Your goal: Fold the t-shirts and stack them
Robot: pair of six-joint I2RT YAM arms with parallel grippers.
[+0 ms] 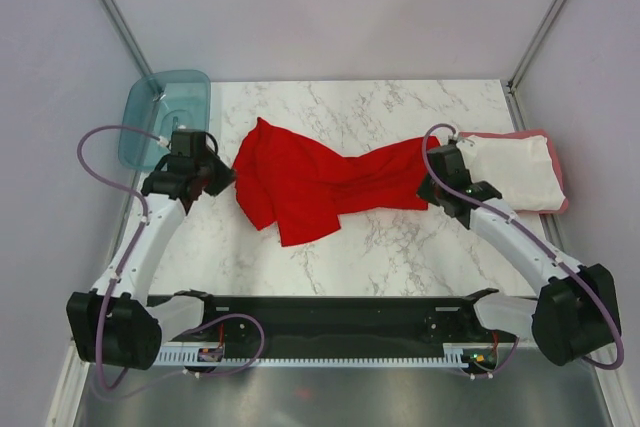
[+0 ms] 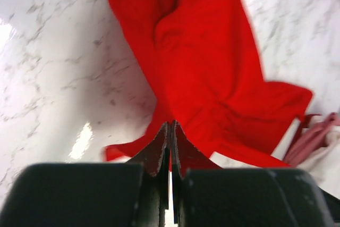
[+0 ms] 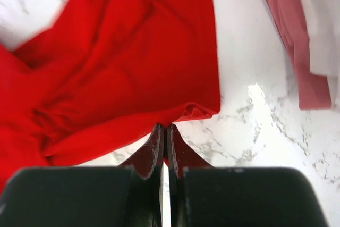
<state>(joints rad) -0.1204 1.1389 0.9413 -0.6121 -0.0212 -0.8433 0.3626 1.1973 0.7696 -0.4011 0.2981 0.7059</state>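
Observation:
The bright red t-shirt (image 1: 310, 182) lies crumpled across the middle of the marble table (image 1: 400, 237), pulled out between my two grippers. At its left end my left gripper (image 1: 226, 179) is shut on the cloth; the left wrist view shows the jaws (image 2: 171, 127) pinched together on a red edge (image 2: 202, 67). My right gripper (image 1: 429, 185) is shut on the shirt's right end, and its wrist view shows the tips (image 3: 165, 129) closed on the hem of the red cloth (image 3: 117, 67). At the right, a folded white t-shirt (image 1: 515, 172) rests on the folded dull pinkish-red one (image 1: 562, 203).
A translucent teal plastic tub (image 1: 165, 117) stands at the table's back left corner, just behind my left arm. The folded stack lies close to the right of my right gripper, its pink edge (image 3: 297, 41) and white cloth (image 3: 324, 19) showing. Grey walls enclose the table.

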